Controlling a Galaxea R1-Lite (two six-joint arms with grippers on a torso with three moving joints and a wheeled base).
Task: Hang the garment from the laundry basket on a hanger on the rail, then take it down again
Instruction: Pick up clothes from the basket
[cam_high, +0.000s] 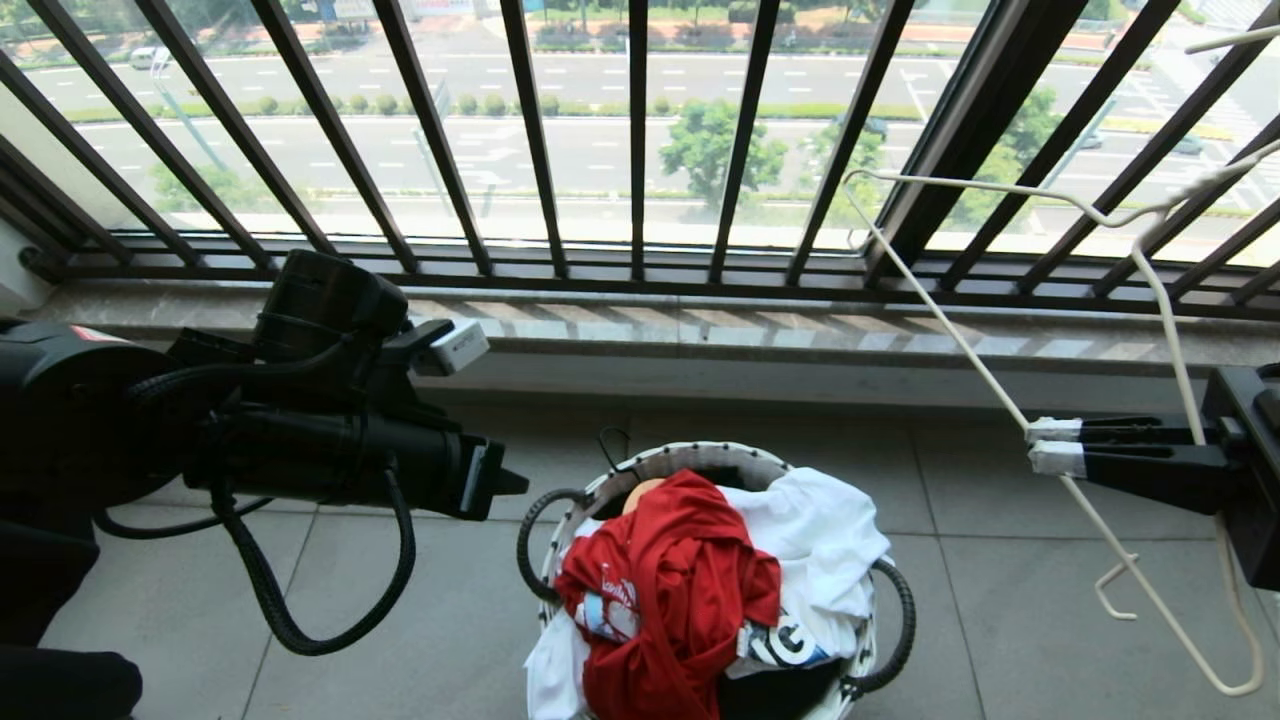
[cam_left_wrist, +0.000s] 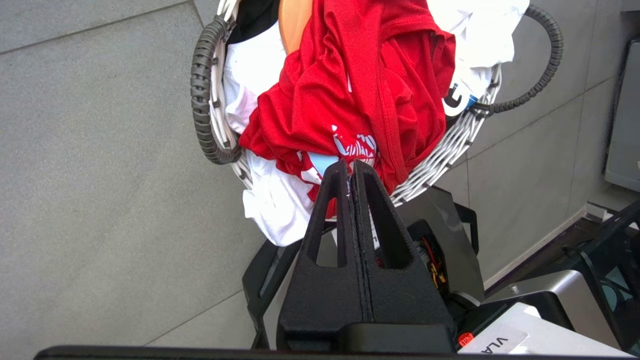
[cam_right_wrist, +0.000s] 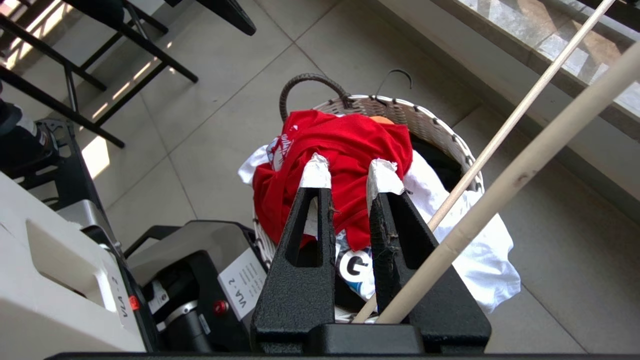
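Observation:
The red garment (cam_high: 670, 590) lies crumpled on top of the heap in the white laundry basket (cam_high: 700, 455) on the tiled floor. My left gripper (cam_high: 500, 480) hangs to the left of the basket and above it, shut and empty. In the left wrist view its closed tips (cam_left_wrist: 349, 167) point at the garment's (cam_left_wrist: 350, 90) printed fold near the basket rim (cam_left_wrist: 450, 150). To the right of the basket, my right gripper (cam_high: 1045, 445) holds the thin white hanger (cam_high: 940, 320) in the air, its wire (cam_right_wrist: 525, 105) running past the taped fingers (cam_right_wrist: 315, 172). The rail is out of view.
A white garment (cam_high: 820, 540) and a black T-shirt with a pale print (cam_high: 780, 645) lie under the red one. The dark barred window railing (cam_high: 635, 140) and a stone sill (cam_high: 700, 330) stand just beyond the basket. My own base (cam_right_wrist: 60, 260) is close behind it.

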